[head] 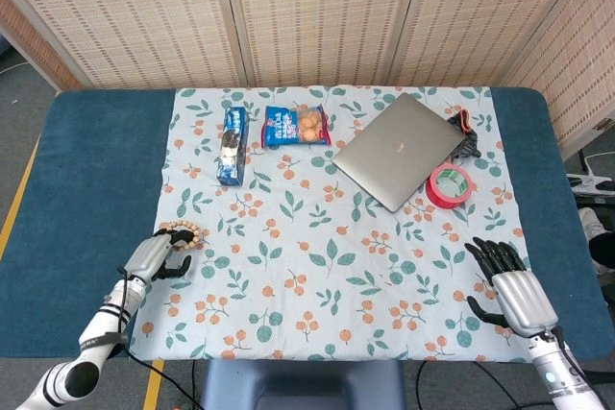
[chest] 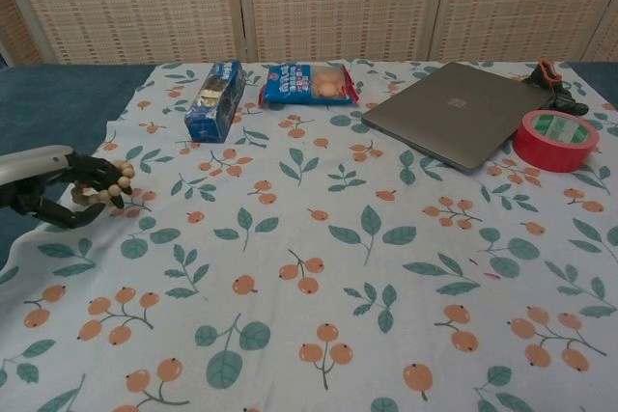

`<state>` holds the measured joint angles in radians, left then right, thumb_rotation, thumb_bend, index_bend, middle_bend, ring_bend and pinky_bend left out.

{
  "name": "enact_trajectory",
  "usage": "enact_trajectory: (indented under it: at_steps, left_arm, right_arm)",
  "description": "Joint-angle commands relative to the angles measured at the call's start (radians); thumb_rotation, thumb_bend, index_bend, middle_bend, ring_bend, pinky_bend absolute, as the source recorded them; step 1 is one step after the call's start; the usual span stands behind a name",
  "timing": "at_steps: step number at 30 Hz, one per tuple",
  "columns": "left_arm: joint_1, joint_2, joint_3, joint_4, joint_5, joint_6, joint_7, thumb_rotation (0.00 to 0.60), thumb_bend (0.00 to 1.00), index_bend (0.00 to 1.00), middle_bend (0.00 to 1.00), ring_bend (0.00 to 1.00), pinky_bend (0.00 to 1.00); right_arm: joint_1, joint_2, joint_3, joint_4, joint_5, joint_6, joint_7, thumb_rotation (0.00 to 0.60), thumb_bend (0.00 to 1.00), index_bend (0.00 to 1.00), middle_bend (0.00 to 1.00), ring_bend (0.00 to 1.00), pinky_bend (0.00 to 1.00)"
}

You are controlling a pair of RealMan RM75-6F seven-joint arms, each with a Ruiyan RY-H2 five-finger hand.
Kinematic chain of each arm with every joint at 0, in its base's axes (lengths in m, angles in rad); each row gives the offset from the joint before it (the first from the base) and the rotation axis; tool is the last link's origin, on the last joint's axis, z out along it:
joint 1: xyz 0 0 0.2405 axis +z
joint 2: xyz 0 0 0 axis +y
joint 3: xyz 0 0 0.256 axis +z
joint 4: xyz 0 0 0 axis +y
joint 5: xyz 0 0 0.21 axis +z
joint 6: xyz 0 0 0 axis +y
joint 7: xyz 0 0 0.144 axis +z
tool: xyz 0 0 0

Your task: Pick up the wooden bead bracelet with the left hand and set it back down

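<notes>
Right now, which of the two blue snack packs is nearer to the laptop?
The flat blue bag showing round orange snacks. It lies closer to the laptop; the long blue box sits farther left, toward the bracelet side.

**Items on the floral cloth**

A white tablecloth [head: 327, 266] printed with green leaves and orange berries covers the middle of a blue table [head: 86, 170]. Toward the far edge, a blue snack box [head: 231, 145] lies lengthwise, with a blue packet of round biscuits [head: 297, 126] just to its right. Right of the packet, a closed grey laptop [head: 398, 151] sits at an angle. A roll of red tape [head: 449, 185] lies flat near the laptop's near right corner. A small dark object with a red-orange part [head: 465, 134] rests beside the laptop's far right corner; what it is cannot be told. Woven screen panels [head: 317, 12] stand behind the table.
</notes>
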<state>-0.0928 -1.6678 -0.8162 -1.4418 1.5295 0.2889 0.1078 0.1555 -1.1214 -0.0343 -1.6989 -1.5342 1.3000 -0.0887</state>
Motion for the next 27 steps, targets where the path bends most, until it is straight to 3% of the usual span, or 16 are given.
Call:
enact_trajectory:
  at_steps: [1,6,10,15,21,27]
  left_arm:
    - [-0.060,0.063,0.137,0.033,0.121,0.139,-0.141,0.600,0.51,0.25,0.28,0.10,0.12]
    - [-0.120,0.119,0.283,0.063,0.206,0.270,-0.278,0.600,0.46,0.19,0.22,0.07,0.11]
    - [-0.165,0.186,0.383,0.047,0.202,0.269,-0.306,0.600,0.45,0.14,0.14,0.02,0.10]
    - [-0.191,0.214,0.440,0.017,0.152,0.319,-0.311,0.600,0.44,0.13,0.12,0.02,0.09]
    - [-0.156,0.196,0.480,0.039,0.200,0.662,-0.356,0.600,0.44,0.13,0.11,0.02,0.10]
    - [-0.055,0.250,0.548,0.062,0.222,0.919,-0.278,0.600,0.44,0.08,0.03,0.00,0.08]
  right_arm:
    - [0.000,0.001,0.000,0.000,0.001,0.000,0.000,0.517,0.31,0.00,0.00,0.00,0.00]
    - [0.001,0.000,0.000,0.001,0.001,-0.003,0.000,0.518,0.31,0.00,0.00,0.00,0.00]
    - [0.000,0.002,0.000,-0.001,-0.001,0.001,0.000,0.516,0.31,0.00,0.00,0.00,0.00]
    - [-0.001,0.003,-0.002,-0.004,-0.004,0.002,0.000,0.517,0.31,0.00,0.00,0.00,0.00]
    - [-0.009,-0.002,0.003,0.002,-0.013,0.028,-0.017,0.518,0.31,0.00,0.00,0.00,0.00]
    - [-0.028,-0.028,0.012,0.018,-0.040,0.091,-0.067,0.518,0.31,0.00,0.00,0.00,0.00]
